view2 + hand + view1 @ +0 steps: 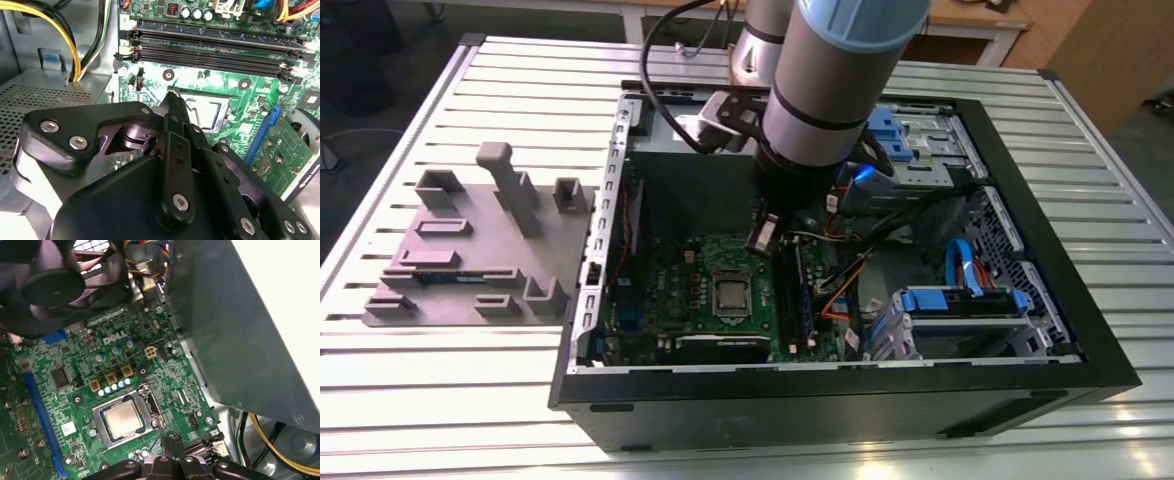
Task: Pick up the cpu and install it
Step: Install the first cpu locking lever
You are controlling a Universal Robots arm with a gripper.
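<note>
While the second wrist view hides it behind your shut, empty claw (172,95), first wrist view shows the cpu (123,419): shiny silver square, seated in its socket.

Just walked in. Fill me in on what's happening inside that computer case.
A robot arm is reaching into the open computer case, its gripper low over the green motherboard right beside the socket. The cpu already sits in the socket, under the metal frame. The gripper holds nothing.
</note>
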